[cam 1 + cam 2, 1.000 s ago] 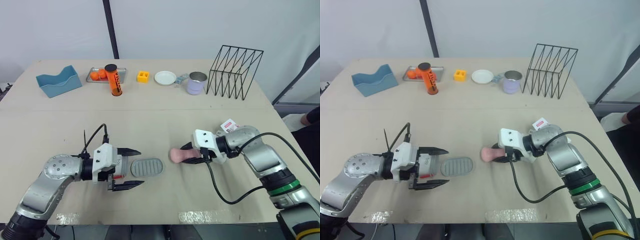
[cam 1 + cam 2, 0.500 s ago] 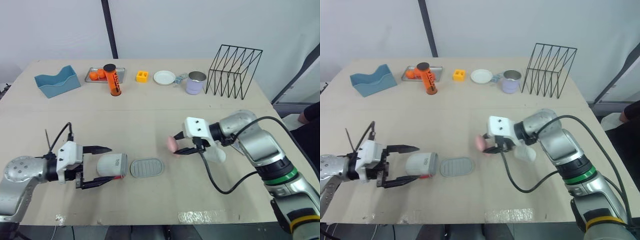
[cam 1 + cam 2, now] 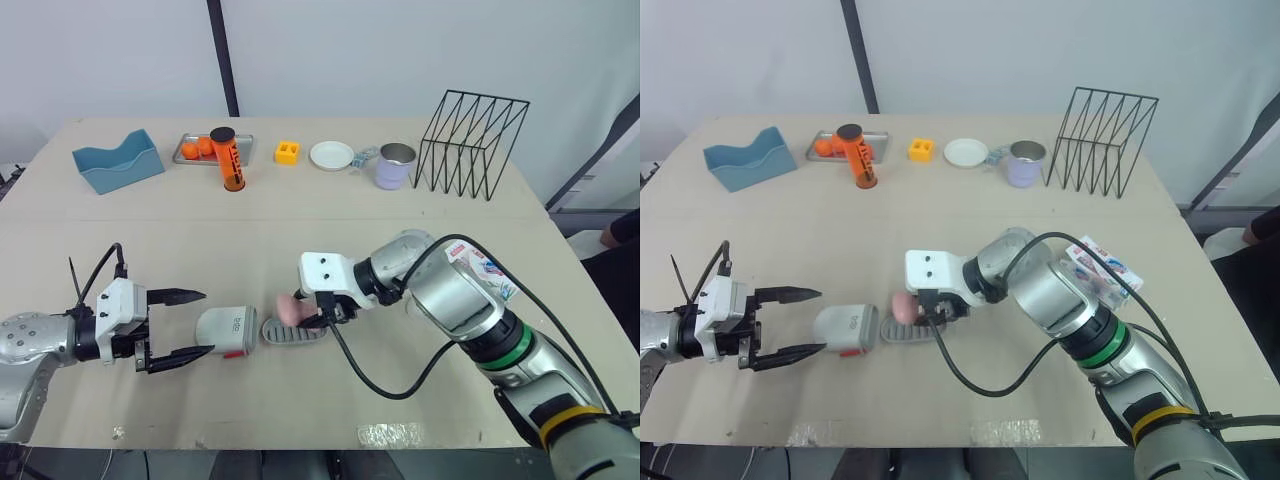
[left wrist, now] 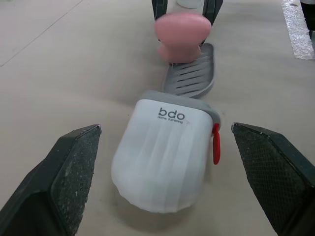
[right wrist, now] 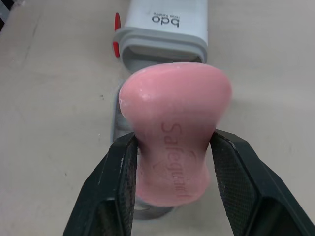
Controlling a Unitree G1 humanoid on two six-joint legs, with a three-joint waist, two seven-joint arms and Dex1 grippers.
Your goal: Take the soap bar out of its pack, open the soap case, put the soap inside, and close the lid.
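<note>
Your right gripper (image 5: 173, 147) has its jaws clamped on the pink soap bar (image 3: 289, 308), holding it over the grey slatted tray (image 4: 192, 78); you cannot tell whether soap and tray touch. The white case cover lies on its side on the bench (image 3: 300, 230), a small gap from the tray's near end. Your left gripper (image 3: 196, 322) has its jaws wide apart, tips flanking the cover's closed end without touching it, and the soap pack (image 3: 480, 268) lies by your right forearm.

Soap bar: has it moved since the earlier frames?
Yes. The right gripper carried the soap bar leftward, from right of the grey tray to over it.
</note>
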